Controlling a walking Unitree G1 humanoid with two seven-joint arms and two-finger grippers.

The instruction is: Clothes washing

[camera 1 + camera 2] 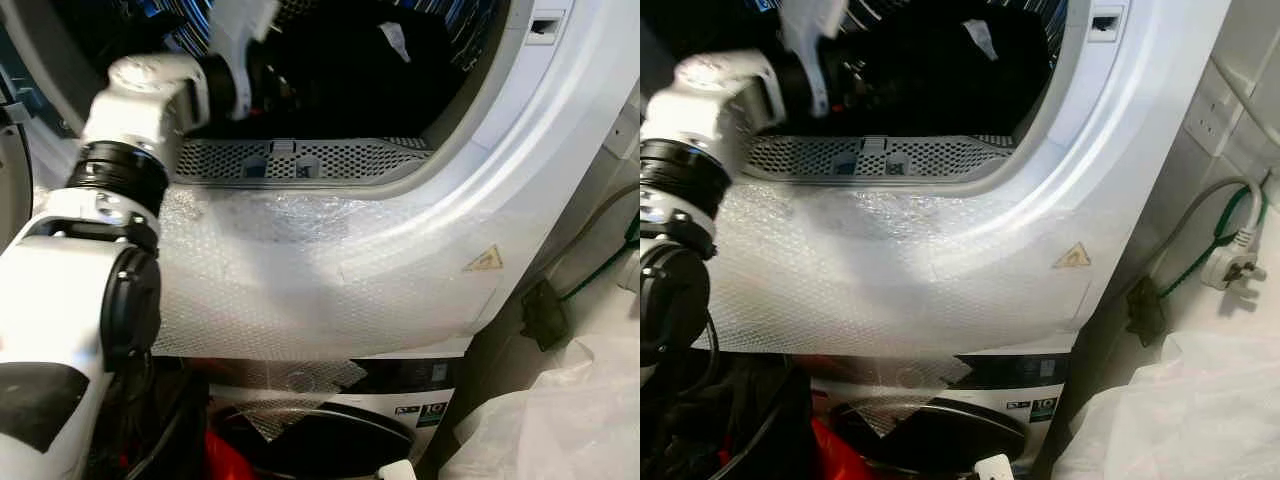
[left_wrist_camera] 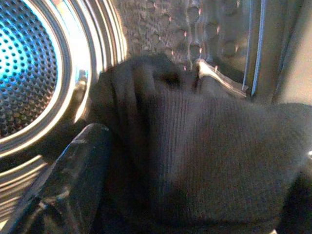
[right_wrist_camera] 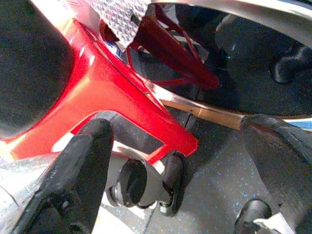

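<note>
Both eye views look down, close, at the machine front point(image 1: 330, 270); the left wrist view peers inside its drum point(image 2: 34, 73).

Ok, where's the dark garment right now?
The dark garment lies inside the upper machine's steel drum, on the robot's left in the eye views, with the left claw pushed up against it above the perforated door sill.

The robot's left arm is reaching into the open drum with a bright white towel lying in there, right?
Not quite. The left arm does reach into the open steel drum, but the cloth there is a dark ribbed knit garment, not a white towel; the left wrist view shows it.
</note>
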